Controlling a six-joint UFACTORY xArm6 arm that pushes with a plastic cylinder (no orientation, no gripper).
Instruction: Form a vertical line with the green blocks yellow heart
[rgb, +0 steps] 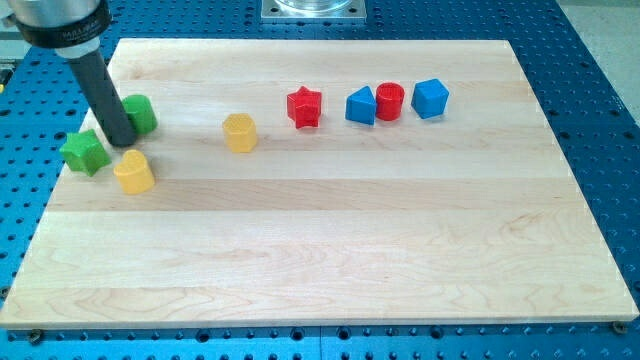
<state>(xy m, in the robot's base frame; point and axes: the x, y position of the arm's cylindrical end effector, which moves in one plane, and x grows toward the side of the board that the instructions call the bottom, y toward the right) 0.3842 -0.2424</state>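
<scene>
My tip (121, 141) rests on the board at the view's left, among three blocks. A green block (139, 113) of rounded shape lies just up and right of the tip, touching the rod. A green star (84, 151) lies just left of the tip. The yellow heart (133, 172) lies just below the tip. The three blocks sit close around the tip in a loose cluster, not in one line.
A yellow hexagon-like block (240, 132) lies to the right of the cluster. Farther right in a row are a red star (304, 107), a blue block (361, 105), a red cylinder (389, 101) and another blue block (430, 98). The board's left edge (62, 180) is close.
</scene>
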